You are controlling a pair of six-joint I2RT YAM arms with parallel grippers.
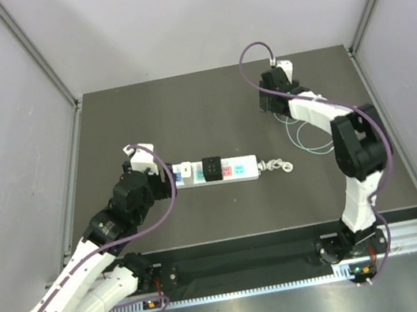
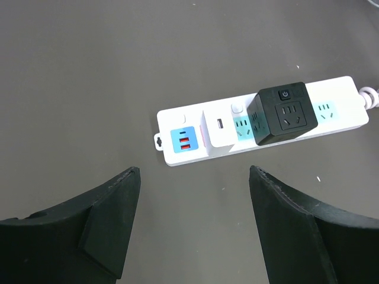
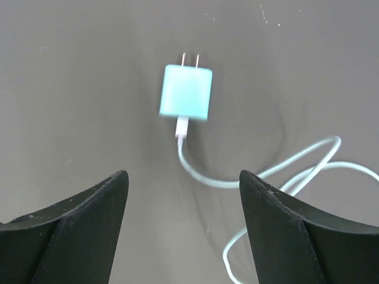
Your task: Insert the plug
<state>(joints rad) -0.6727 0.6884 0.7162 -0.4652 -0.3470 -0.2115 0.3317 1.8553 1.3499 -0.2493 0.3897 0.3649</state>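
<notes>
Turquoise plug (image 3: 185, 92) lies flat beyond the spread right tool (image 3: 182, 176).

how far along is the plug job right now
Barely started. Done: nothing yet; the teal charger lies loose on the table, prongs bare. In hand: the right gripper hangs open by it, and the left gripper is open near the power strip. Left: grasp the charger, carry it over and push it into a free socket beside the black cube.
</notes>
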